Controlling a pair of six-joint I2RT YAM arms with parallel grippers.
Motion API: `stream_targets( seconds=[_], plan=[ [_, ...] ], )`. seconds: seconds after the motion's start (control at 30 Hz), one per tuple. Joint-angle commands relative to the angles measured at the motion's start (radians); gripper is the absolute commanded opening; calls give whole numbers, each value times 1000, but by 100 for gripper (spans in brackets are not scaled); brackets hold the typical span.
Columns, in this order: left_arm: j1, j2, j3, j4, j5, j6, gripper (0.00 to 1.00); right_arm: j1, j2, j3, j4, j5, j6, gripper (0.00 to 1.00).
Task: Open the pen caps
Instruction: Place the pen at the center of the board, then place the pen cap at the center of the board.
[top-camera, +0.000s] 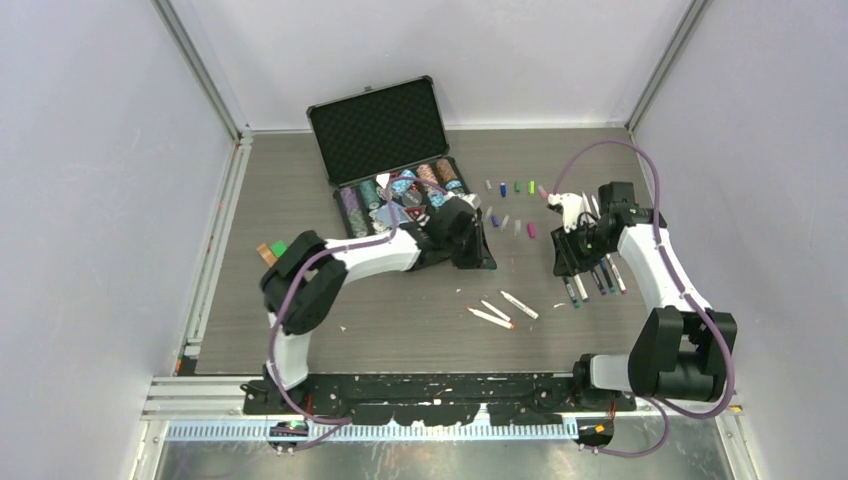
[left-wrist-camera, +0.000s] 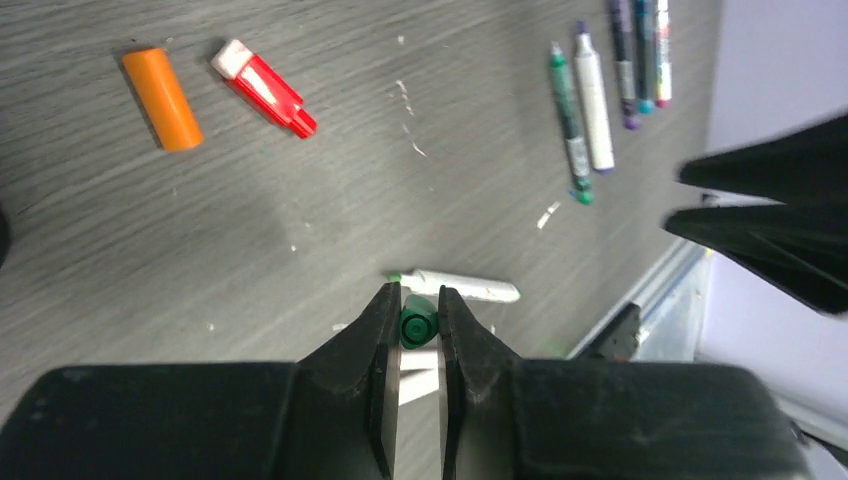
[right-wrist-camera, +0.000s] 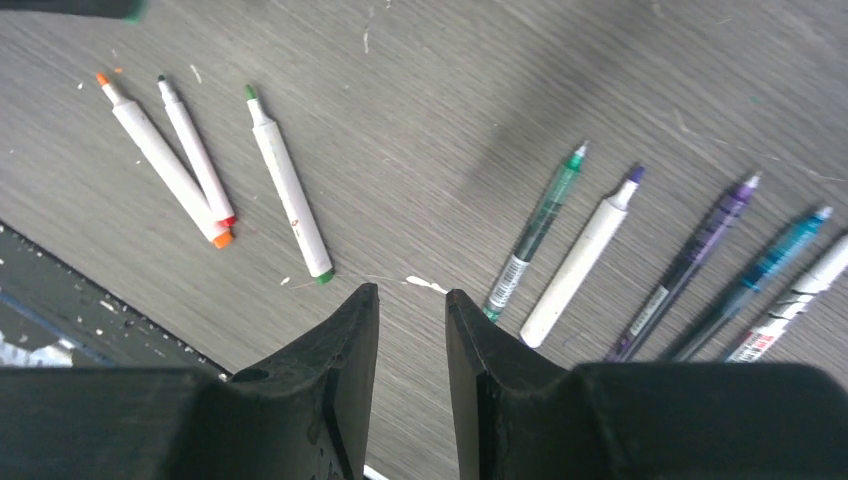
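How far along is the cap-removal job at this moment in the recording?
Done: three slim white marker pens and a row of five more pens lie bare-tipped, with short loose coloured caps lined up beyond. In hand: the left gripper pinches a small green plastic cap; the right gripper is open, empty. Remaining: setting that cap down; no capped pen shows.

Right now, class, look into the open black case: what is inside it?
Rows of striped poker chips fill the black case. The left arm covers its near right corner, so anything there is hidden.
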Motion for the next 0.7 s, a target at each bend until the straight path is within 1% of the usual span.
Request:
stream_targets(
  seconds=[0.0,0.13,0.27,0.43,0.67],
  plan=[
    [-30,112,165,-137,-86,-13,0,-9,-61,-4,53,33,39,36],
    [-39,222,321,-225,-152,1,0,-9,-66,-7,61,62,37,36],
    [-43,309,420,-254,-150,-1,1,-9,-71,-14,66,66,32,37],
    [-44,390,534,-326,-169,19,4,-8,-69,-13,55,47,23,37],
    [-44,485,716,-463,-233,76,14,-9,-63,-13,41,29,12,37]
  ],
)
